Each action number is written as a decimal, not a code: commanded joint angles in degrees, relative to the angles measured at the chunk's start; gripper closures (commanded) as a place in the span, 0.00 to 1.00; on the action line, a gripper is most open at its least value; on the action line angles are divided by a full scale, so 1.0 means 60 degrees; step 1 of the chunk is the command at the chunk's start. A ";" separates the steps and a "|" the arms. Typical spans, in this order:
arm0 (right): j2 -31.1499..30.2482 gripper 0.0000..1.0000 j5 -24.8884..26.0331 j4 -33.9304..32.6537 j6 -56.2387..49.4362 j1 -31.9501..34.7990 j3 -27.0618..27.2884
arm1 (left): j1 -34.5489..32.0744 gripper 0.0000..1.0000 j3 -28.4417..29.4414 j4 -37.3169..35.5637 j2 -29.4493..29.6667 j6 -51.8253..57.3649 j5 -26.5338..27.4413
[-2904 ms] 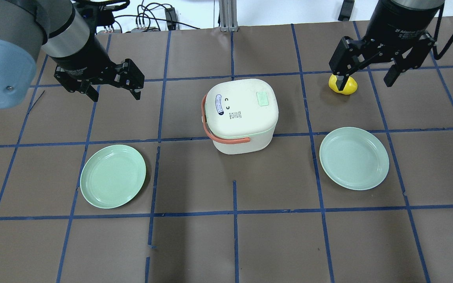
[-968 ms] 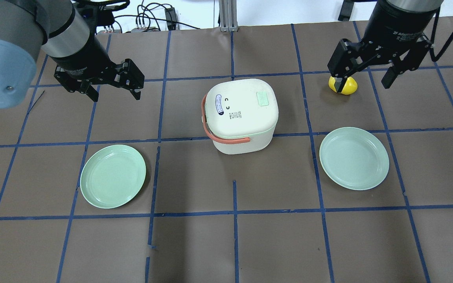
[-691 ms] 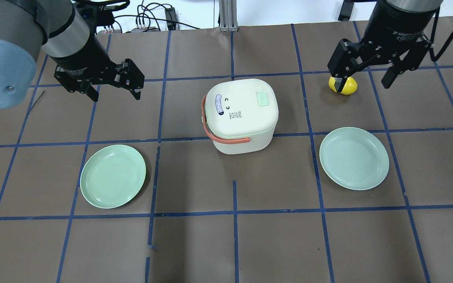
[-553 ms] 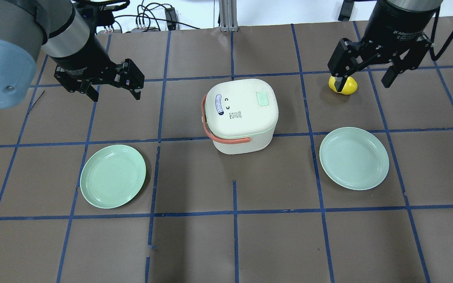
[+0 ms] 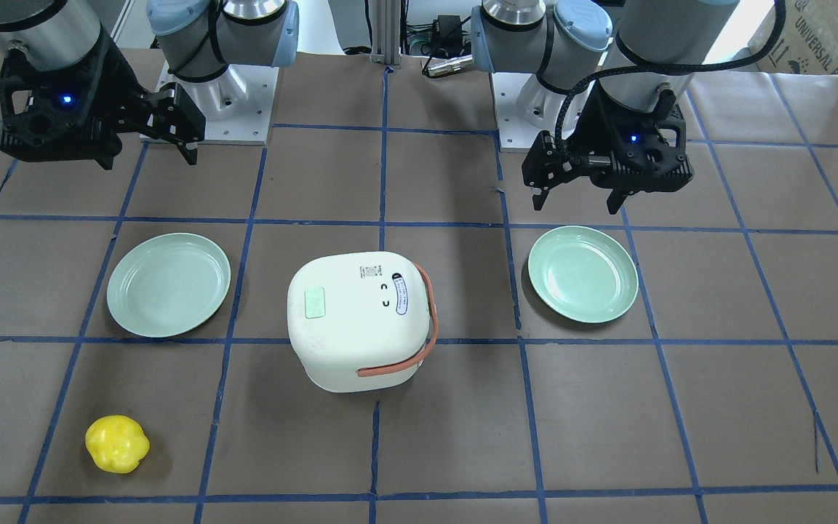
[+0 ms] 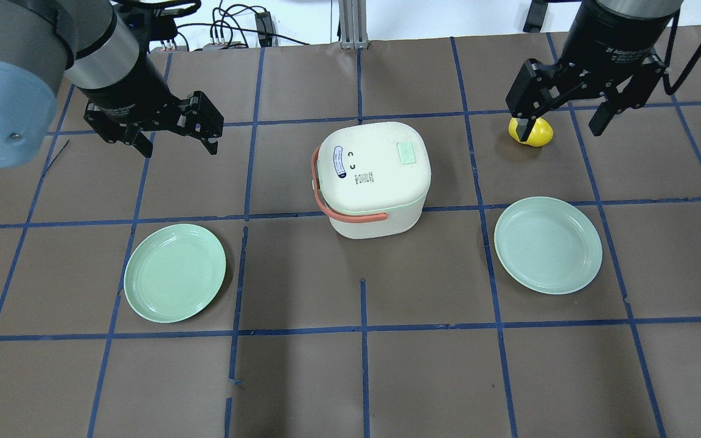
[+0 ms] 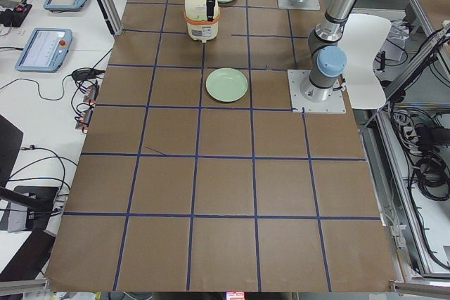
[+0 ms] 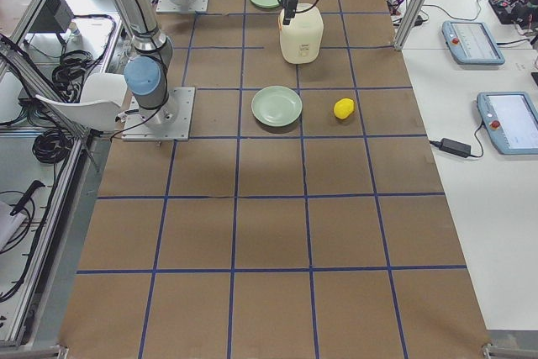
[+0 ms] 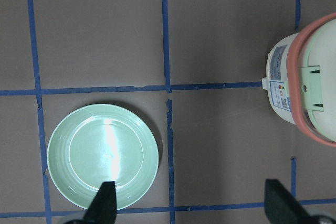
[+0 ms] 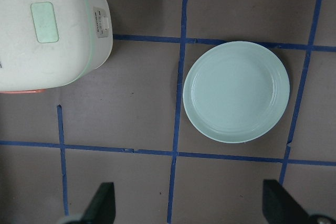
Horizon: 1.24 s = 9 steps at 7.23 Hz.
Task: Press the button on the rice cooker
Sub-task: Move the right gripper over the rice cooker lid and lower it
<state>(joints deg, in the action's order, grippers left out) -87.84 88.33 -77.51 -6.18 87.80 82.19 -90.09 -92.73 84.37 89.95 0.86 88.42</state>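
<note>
in the overhead view the rice cooker (image 6: 372, 176) sits lid-shut at mid-table, 1 green plate (image 6: 174, 272) at its 8 o'clock, a second plate (image 6: 548, 244) at 4. the left gripper (image 6: 178, 148) hangs spread wide at 10 o'clock, the right gripper (image 6: 561, 131) likewise released at 2, partly hiding a yellow toy (image 6: 542, 134).

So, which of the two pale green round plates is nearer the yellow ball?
The pale green plate on the robot's right; the other plate lies past the white rice cooker.
</note>
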 commanded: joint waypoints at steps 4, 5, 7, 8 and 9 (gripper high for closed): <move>0.0705 0.06 -0.0308 -0.1606 0.1698 0.1808 -0.0105 | 0.0000 0.00 0.0000 0.0000 -0.0006 -0.0011 0.0000; 0.1260 0.11 -0.0250 -0.2497 0.1762 0.2411 -0.0090 | 0.0000 0.00 0.0000 0.0000 -0.0006 0.0003 0.0000; 0.1996 0.66 -0.0352 -0.3033 0.1719 0.2535 -0.0047 | 0.0000 0.00 0.0000 0.0000 -0.0006 -0.0012 0.0000; 0.2099 0.83 -0.0309 -0.3004 0.1718 0.2549 -0.0002 | 0.0000 0.00 0.0000 0.0000 -0.0006 -0.0012 0.0000; 0.2274 0.88 -0.0294 -0.2960 0.1718 0.2491 0.0013 | 0.0000 0.00 0.0000 0.0000 -0.0006 0.0003 0.0000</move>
<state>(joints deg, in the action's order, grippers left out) -75.51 86.43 -95.32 4.12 102.90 82.06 -90.09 -92.73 84.38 89.91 0.81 88.42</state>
